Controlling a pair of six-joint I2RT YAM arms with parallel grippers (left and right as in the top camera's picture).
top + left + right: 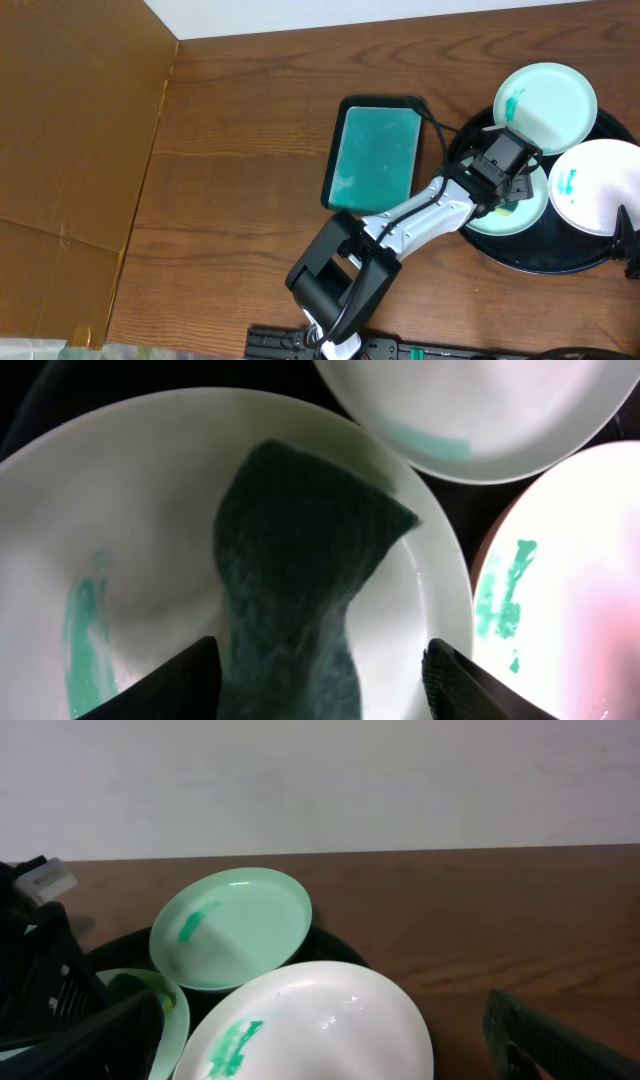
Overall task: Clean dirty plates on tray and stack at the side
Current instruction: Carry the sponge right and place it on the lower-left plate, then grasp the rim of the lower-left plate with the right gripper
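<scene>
Worktop (pixel 250 150): brown wood, bearing black tray (pixel 530 262).
Tray: three smeared plates (pixel 240 925).
Left jaws: flanking sponge (pixel 300 560) on plate (pixel 120 510); grip cannot be told.
Right jaws: spread wide.

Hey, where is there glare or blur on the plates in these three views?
Overhead: the rightmost plate is blown out near white. Left wrist: the right plate glows pinkish, and the green scouring pad looks soft. Right wrist: the nearest plate is glary.
</scene>
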